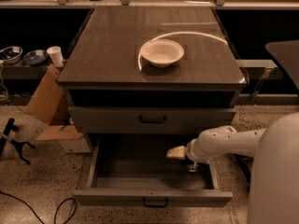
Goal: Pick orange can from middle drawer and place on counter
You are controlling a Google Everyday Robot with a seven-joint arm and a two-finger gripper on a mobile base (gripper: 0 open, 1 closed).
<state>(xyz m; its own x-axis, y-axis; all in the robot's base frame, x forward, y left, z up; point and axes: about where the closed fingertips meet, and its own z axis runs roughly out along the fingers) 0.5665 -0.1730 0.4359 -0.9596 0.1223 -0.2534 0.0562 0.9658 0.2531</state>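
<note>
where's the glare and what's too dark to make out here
Camera view: a bright curved glare streak crosses the glossy counter, passing the white bowl; camera view: the middle drawer is deeply shadowed inside, so the orange can just under the gripper looks dim.

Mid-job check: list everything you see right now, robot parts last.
counter: one, dark grey-brown, cabinet top
white bowl: one, on the counter
upper drawer: one, grey, shut
middle drawer: one, grey, pulled open
orange can: one, looks dark with a shiny end, right part of middle drawer, partly under the arm
cardboard box: one, tan, left of cabinet
white cup: one, left shelf
dishes: two, dark, beside the cup
arm: one, white, reaching from right
gripper: one, pale, over the open middle drawer
</note>
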